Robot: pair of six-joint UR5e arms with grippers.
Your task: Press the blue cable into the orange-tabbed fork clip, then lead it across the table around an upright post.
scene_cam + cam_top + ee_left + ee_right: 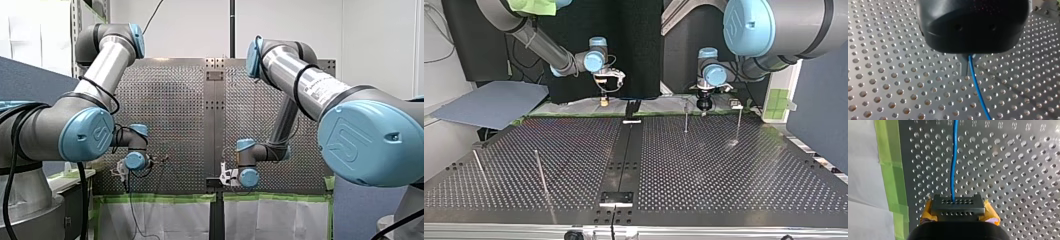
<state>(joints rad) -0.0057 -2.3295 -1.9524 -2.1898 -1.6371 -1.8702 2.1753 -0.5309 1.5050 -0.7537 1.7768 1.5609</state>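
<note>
My left gripper's (968, 65) metal fingers were closed on the blue cable (976, 87), which ran out from between their tips and slanted away over the perforated table (898, 75). My right gripper (957, 202) was likewise clamped on the cable. Its dark, hole-patterned finger faces were pressed together with yellow-orange padding at either side, and the cable ran straight ahead from them, parallel to the strip of green tape (890, 170) at the table's edge.

In the top view both grippers hung low over the far edge of the table, well apart. Thin upright posts (685, 116) stood near my left gripper and others at that view's near left. No orange-tabbed clip could be made out in any view.

The work seemed to be at its first step, with the cable held between two grips and not yet seated. The next move would call for carrying the span over the clip, lining it up with the fork's slot and keeping it taut while pressing down.

As for writing, the blue joint caps (86, 135) carried a moulded emblem, and dark lettering ran along my right arm's silver tube (320, 86), too small to read.
</note>
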